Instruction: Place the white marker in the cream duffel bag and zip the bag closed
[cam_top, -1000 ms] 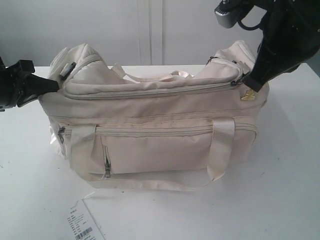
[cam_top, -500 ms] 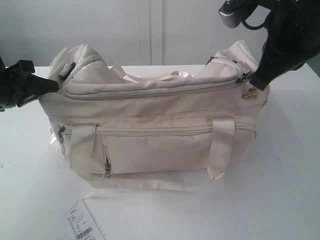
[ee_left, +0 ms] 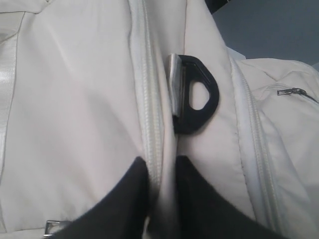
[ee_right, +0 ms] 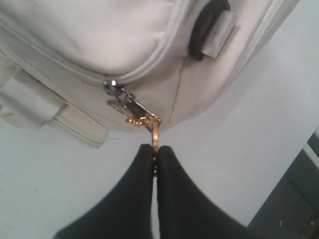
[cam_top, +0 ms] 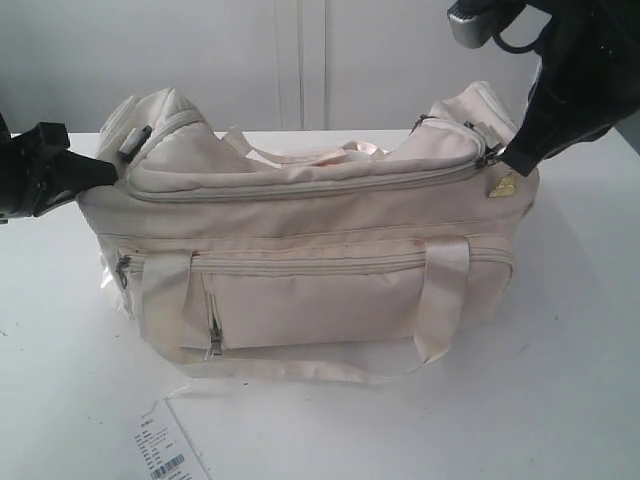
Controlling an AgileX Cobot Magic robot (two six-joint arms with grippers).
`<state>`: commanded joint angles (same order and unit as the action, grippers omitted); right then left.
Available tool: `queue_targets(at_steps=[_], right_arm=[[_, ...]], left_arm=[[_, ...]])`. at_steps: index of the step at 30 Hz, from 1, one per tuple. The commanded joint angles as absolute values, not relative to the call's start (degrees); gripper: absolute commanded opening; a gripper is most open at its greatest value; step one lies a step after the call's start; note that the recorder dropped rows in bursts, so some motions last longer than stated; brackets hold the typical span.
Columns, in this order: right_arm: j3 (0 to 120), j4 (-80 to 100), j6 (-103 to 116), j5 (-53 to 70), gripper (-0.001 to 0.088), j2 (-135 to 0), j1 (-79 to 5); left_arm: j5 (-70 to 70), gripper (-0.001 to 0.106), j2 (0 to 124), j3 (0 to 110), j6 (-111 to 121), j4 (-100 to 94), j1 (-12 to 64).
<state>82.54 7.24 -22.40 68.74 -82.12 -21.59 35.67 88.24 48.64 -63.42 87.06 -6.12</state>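
Here the right pincer has its two black fingers pressed together, clamped on the gold ring charm. The charm hangs by a small clasp from the metal zipper slider. That slider sits at the right end of the cream duffel bag, where the top zipper curves round the corner. In the exterior view the zipper line along the top front edge looks closed from end to end.

The left pincer is at the opposite, left end of the bag. Its fingers stand close together with a fold of cream fabric and zipper tape pinched between them. Just beyond that fold a black D-ring hangs from a short grey webbing tab.

The bag is a large, soft thing of pale cream cloth, slightly creased. It lies lengthwise in the middle of the white worktop. A long zipped pocket runs across its front, with a smaller pocket below closed by a short upright zip with a metal pull. A loop handle of glossy cream webbing drapes down over the front and onto the worktop. The second handle rests on top of the bag.

A white paper tag with a barcode lies on the worktop in front of the bag's left corner, apart from it.
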Motion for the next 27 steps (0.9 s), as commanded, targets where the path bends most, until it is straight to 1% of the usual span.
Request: queue_targets(at_steps=[1,2,3,5,7,10,12,13,14,17,18,19,20,21,22,23,24,25,27], right_arm=[[82.54,6.85,-22.38,68.89,0.0000,-82.12,-21.59],[82.54,6.84,-22.38,69.45,0.0000,-82.12,-21.59],[82.54,6.84,-22.41,69.85,0.0000,-82.12,-21.59],[82.54,6.67,-22.41,69.96,0.0000,-82.12,-21.59],[82.54,5.54,-22.41,69.96,0.0000,-82.12,-21.59],[82.54,4.20,-22.88,69.96,0.0000,-82.12,-21.59],[82.54,3.83,-22.88,69.96,0.0000,-82.12,-21.59],[82.54,3.83,-23.22,69.96,0.0000,-82.12,-21.59],[82.54,3.83,-23.65,69.96,0.0000,-82.12,-21.59],[82.54,3.83,-24.31,69.09,0.0000,-82.36,-21.59],[82.54,2.91,-24.52,69.09,0.0000,-82.59,-21.59],[82.54,2.75,-25.02,69.09,0.0000,-82.59,-21.59],[82.54,2.75,-26.13,69.09,0.0000,-82.86,-21.59],[82.54,2.75,-26.62,69.09,0.0000,-82.86,-21.59],[82.54,2.75,-28.03,69.09,0.0000,-82.96,-21.59],[82.54,2.75,-28.42,69.09,0.0000,-82.96,-21.59],[82.54,2.75,-28.54,68.79,0.0000,-83.08,-21.59],[82.54,2.75,-28.54,68.50,0.0000,-83.08,-21.59],[82.54,2.75,-28.54,68.01,0.0000,-83.08,-21.59]], left_arm=[[35.20,0.072,87.59,48.64,-63.01,85.66,-6.22],[34.61,0.079,86.33,48.64,-62.08,84.73,-6.79],[34.39,0.079,84.68,48.64,-61.08,83.29,-7.78],[34.37,0.077,80.38,48.64,-59.02,79.94,-10.44],[36.15,0.075,77.07,48.64,-58.71,79.01,-11.40],[42.81,0.070,73.17,48.64,-61.97,80.55,-10.44],[45.21,0.062,70.86,48.64,-63.90,81.71,-7.78],[45.25,0.059,69.75,48.64,-64.61,81.71,-5.82],[44.80,0.059,68.93,48.64,-66.17,81.71,-4.01],[43.37,0.060,66.66,48.75,-71.50,81.95,3.71],[40.06,0.062,66.07,48.75,-75.24,82.52,9.97],[38.23,0.063,66.07,48.75,-76.88,82.95,12.59],[33.57,0.063,66.07,48.75,-81.36,84.09,19.03],[31.56,0.063,66.07,48.87,-83.44,84.75,22.24],[26.54,0.063,66.47,49.83,-88.12,85.01,28.52],[23.15,0.063,66.79,50.57,-89.06,85.01,30.92],[16.36,0.062,68.24,52.43,-92.71,85.01,36.29],[14.49,0.062,69.02,53.23,-94.81,85.01,38.05],[11.30,0.061,74.14,56.84,-99.19,85.01,43.90]])
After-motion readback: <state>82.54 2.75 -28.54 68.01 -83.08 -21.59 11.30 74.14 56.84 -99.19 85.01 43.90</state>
